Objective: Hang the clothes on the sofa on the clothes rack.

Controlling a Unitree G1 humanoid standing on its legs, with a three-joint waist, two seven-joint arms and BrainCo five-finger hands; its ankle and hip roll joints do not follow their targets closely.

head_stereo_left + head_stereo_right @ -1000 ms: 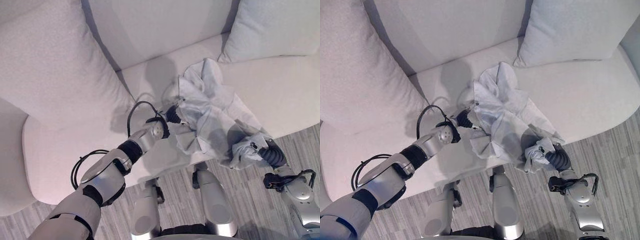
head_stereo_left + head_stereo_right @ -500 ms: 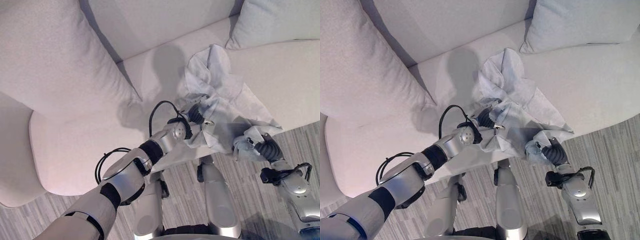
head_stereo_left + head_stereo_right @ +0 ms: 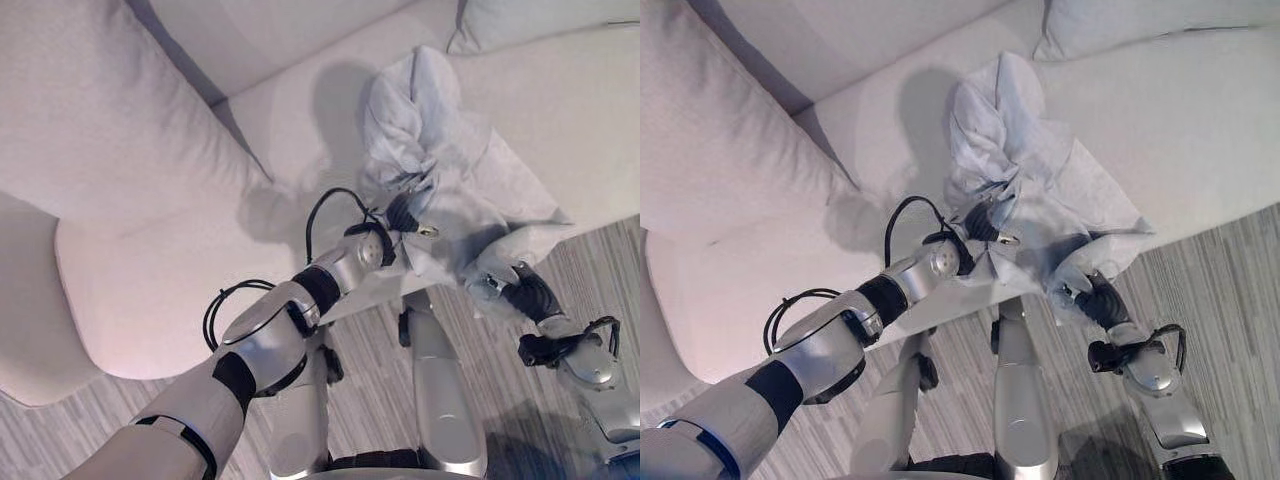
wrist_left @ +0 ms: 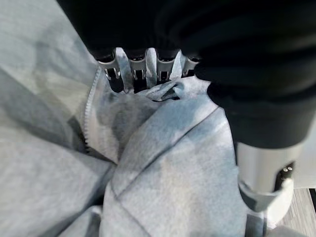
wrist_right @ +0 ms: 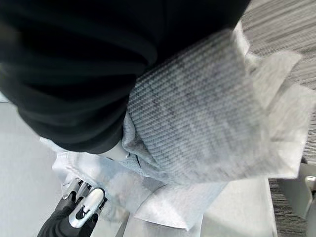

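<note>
1. One pale grey garment (image 3: 425,150) lies crumpled on the sofa (image 3: 180,250) seat, its upper part bunched toward the backrest and its lower part spilling over the front edge toward the floor (image 3: 600,280).
2. A zip edge runs along one fold of the cloth in the left wrist view, and a ribbed cuff (image 5: 197,128) shows in the right wrist view.
3. The left hand (image 3: 402,214) sits in the middle of the garment near the seat's front edge; its fingers (image 4: 143,69) press into the cloth but the thumb stands well apart, so it does not yet grip the cloth.
4. The right hand (image 3: 505,287) is at the garment's lower corner, just past the front edge and above the floor. The cuff is draped over its dark cover; whether its fingers clasp the cloth I cannot tell.
5. The two hands are near each other, with cloth stretched between them.
6. A large cushion (image 3: 100,110) leans on the sofa to the left of the garment, and another cushion (image 3: 1140,25) lies at the far right, just beyond the garment's top.
7. The floor is striped grey.
</note>
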